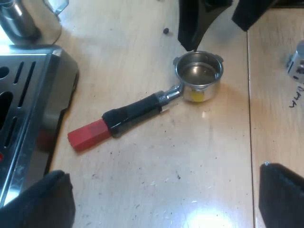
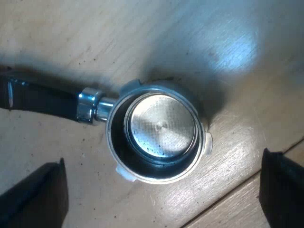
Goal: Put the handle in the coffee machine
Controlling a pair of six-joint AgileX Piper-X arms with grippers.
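Our left gripper (image 1: 164, 169) hangs above the desk (image 1: 199, 142), fingers spread wide and holding nothing. Our right gripper (image 2: 162, 161) hovers straight over the holder's basket, fingers likewise apart and empty. The holder (image 1: 147, 107) lies loose on the pale wooden desk, near the machine (image 1: 28, 95). As the left wrist sees it, the handle runs from the basket (image 1: 199, 71) toward eight o'clock, ending in the red tip (image 1: 90, 134). A seam (image 1: 248, 118) crosses the desk beside the basket. At the basket's three o'clock a metal thing (image 1: 295, 64) is cut off, and we cannot tell what it is.
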